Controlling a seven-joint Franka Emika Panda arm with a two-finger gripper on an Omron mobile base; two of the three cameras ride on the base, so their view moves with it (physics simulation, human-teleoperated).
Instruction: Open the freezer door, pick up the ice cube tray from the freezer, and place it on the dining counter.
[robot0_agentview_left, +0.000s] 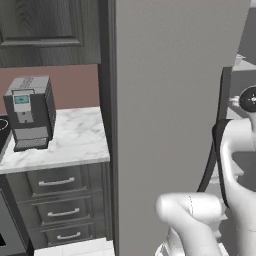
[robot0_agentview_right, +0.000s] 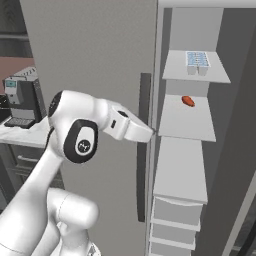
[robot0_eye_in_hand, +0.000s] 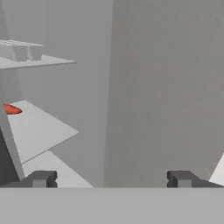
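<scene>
On the top shelf (robot0_agentview_right: 197, 70) of the freezer (robot0_agentview_right: 230, 150) sits the ice cube tray (robot0_agentview_right: 197, 59), pale blue with two rows of cells, near the shelf's back and touching nothing else. One shelf down lies a small orange-red thing (robot0_agentview_right: 188, 101), too small to name; the hand view shows it too, off to the left, with the tray's shelf above it. The freezer door (robot0_agentview_right: 95, 75) already stands swung out, the closed neighbouring door's long dark handle (robot0_agentview_right: 144, 145) just left of the shelves, so the opening step looks done and the step in hand is the reach for the tray.

The tool (robot0_eye_in_hand: 111, 179) has its two fingers (robot0_eye_in_hand: 41, 178) spread wide apart with nothing between them. It points into the freezer at about the height of the middle shelf, facing the grey inner wall, well below the tray and apart from it.

As I judge it, the next move calls for raising the hand to the top shelf, turning it toward the tray, and bringing the spread fingers in across the tray's narrow side, clear of the shelf edge, before closing. Carrying it to the dining counter comes after.

Farther left, a coffee machine (robot0_agentview_left: 30, 112) stands on a narrow marble counter (robot0_agentview_left: 75, 140) over drawers (robot0_agentview_left: 57, 182).
</scene>
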